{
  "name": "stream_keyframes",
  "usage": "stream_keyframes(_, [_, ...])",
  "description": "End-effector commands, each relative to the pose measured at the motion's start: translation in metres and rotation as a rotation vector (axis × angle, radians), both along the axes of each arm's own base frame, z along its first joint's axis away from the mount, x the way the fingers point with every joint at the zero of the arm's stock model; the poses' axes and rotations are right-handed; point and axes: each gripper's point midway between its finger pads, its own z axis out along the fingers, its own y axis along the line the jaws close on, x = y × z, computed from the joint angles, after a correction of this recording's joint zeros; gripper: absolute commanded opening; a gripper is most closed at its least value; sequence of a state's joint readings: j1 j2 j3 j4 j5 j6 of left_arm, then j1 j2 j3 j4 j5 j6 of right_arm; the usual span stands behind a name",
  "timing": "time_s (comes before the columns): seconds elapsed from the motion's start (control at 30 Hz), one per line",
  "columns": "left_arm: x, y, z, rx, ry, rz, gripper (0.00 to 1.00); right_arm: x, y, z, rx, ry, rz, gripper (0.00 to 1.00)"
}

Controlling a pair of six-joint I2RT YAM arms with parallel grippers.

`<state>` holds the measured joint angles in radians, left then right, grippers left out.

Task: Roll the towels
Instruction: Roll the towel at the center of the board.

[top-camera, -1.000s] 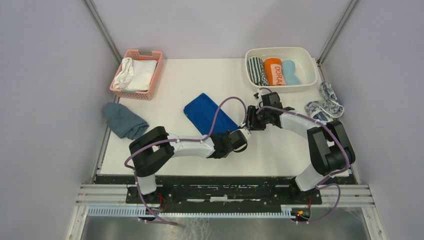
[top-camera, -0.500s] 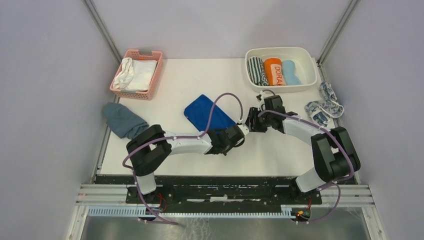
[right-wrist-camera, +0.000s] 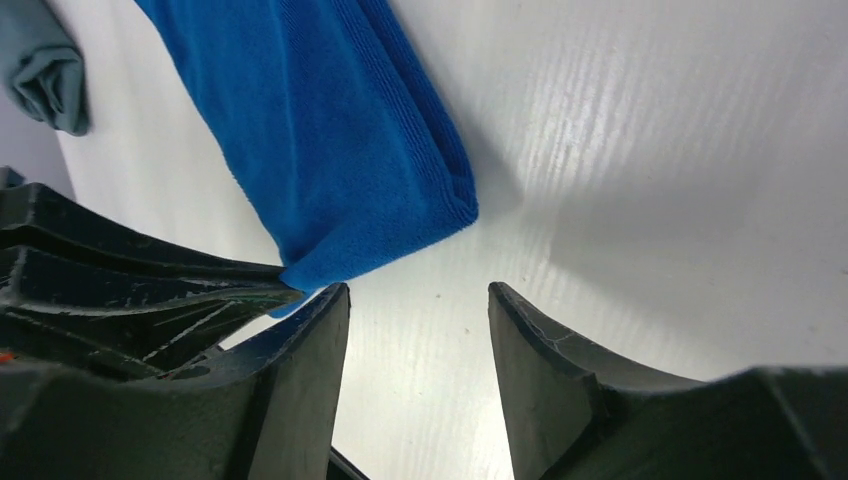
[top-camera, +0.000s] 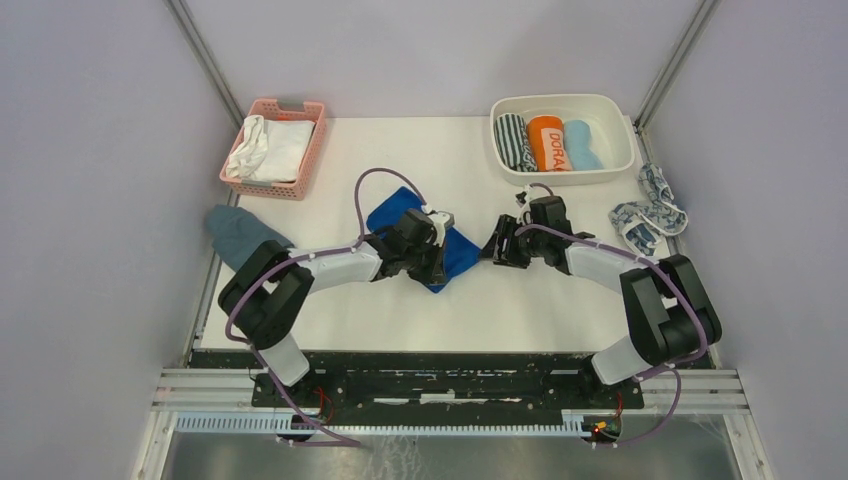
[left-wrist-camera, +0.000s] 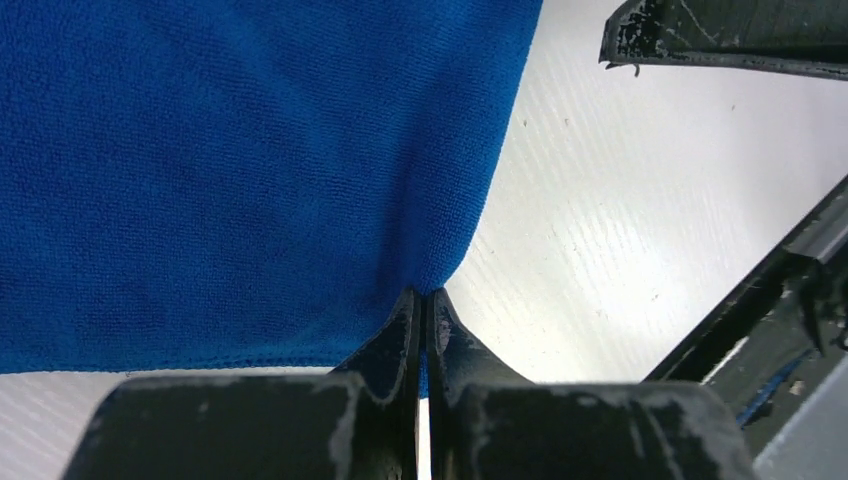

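Note:
The royal blue towel (top-camera: 462,252) lies flat in the middle of the table. My left gripper (top-camera: 437,270) reaches across it and is shut on one near corner of the towel (left-wrist-camera: 250,170). The cloth is pinched between the closed fingertips (left-wrist-camera: 440,320). My right gripper (top-camera: 497,246) sits low over the table just right of that towel (right-wrist-camera: 330,150), open, with only bare table between its fingers (right-wrist-camera: 520,350). The patterned towel (top-camera: 648,206) lies crumpled at the table's right edge. A light blue towel (top-camera: 581,145) lies rolled in the white bin (top-camera: 620,125).
The white bin also holds a striped roll (top-camera: 513,140) and an orange roll (top-camera: 547,143). A pink basket (top-camera: 312,150) with white cloths stands at the back left. A teal-grey cloth (top-camera: 238,235) lies at the left edge.
My left gripper has shut on the blue towel's corner and turned almost in place. My right gripper has opened a little wider and stayed about where it was.

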<state>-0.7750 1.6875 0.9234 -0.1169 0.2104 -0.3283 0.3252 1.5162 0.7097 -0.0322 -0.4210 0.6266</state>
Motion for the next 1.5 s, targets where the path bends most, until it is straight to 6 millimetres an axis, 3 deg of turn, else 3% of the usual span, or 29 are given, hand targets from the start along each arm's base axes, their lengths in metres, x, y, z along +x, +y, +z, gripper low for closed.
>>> stream_keyframes(0.0, [-0.002, -0.019, 0.03, -0.212, 0.075, 0.006, 0.03, 0.015, 0.02, 0.015, 0.114, -0.046, -0.003, 0.62])
stream_keyframes(0.3, [0.001, -0.014, 0.024, -0.237, 0.11, 0.039, 0.03, 0.03, 0.034, -0.007, 0.144, 0.029, -0.1, 0.61])
stream_keyframes(0.57, [0.002, -0.008, 0.019, -0.199, 0.093, 0.036, 0.03, 0.033, 0.041, -0.023, 0.1, 0.084, -0.152, 0.51])
stream_keyframes(0.73, [0.004, 0.002, 0.018, -0.145, 0.051, 0.055, 0.03, 0.03, 0.029, -0.023, 0.0, 0.126, -0.188, 0.29])
stream_keyframes(0.87, [0.007, 0.007, 0.027, -0.077, -0.06, 0.071, 0.23, 0.022, 0.021, -0.019, -0.107, 0.162, -0.193, 0.11])
stream_keyframes(0.97, [0.008, 0.003, 0.042, -0.031, -0.173, 0.079, 0.39, 0.017, 0.017, -0.017, -0.153, 0.192, -0.194, 0.08])
stream_keyframes(1.07, [0.007, -0.003, 0.055, 0.029, -0.31, 0.092, 0.49, 0.015, 0.016, -0.015, -0.168, 0.214, -0.2, 0.1])
stream_keyframes(1.23, [-0.001, -0.018, 0.06, 0.143, -0.473, 0.037, 0.59, 0.014, 0.014, -0.012, -0.186, 0.233, -0.217, 0.1])
stream_keyframes(1.47, [-0.012, -0.042, 0.04, 0.323, -0.596, -0.032, 0.65, 0.014, 0.015, -0.011, -0.193, 0.265, -0.236, 0.1])
